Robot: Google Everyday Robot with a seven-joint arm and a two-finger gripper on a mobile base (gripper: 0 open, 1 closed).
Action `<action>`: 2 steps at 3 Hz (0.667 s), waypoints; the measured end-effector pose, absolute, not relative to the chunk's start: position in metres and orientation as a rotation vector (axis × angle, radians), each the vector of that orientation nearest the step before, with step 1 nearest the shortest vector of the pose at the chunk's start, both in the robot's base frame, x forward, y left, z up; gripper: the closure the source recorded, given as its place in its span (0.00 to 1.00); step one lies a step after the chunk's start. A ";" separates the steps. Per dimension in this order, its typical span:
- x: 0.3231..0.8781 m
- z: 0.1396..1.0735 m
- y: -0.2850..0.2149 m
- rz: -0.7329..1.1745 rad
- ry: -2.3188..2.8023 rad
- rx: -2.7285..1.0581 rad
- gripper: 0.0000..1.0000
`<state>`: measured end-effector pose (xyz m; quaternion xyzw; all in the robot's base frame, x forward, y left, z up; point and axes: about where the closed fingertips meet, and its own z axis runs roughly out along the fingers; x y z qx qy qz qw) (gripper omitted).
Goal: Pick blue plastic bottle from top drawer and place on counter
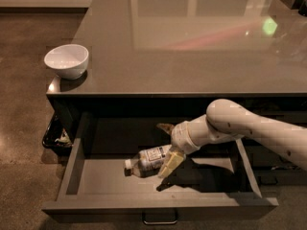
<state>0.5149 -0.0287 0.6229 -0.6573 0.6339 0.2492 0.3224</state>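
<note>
Camera view shows the top drawer (96, 183) pulled out, with its bar handle (159, 220) on the front. The blue plastic bottle (146, 159) lies on its side on the drawer floor, near the middle, with the white cap pointing to the drawer's left wall. The gripper (164, 150) is inside the drawer at the bottle's bottom end; its two fingers stand spread apart, one behind the bottle and one in front, not pressed on it. The white arm (249, 128) comes in over the drawer's right wall. Behind the drawer lies the counter (192, 56), and a white bowl (66, 60) stands above the drawer's left rear corner.
</note>
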 end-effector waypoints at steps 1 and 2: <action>0.503 0.608 -0.033 0.684 1.703 -1.727 0.00; 0.496 0.602 -0.036 0.716 1.716 -1.709 0.16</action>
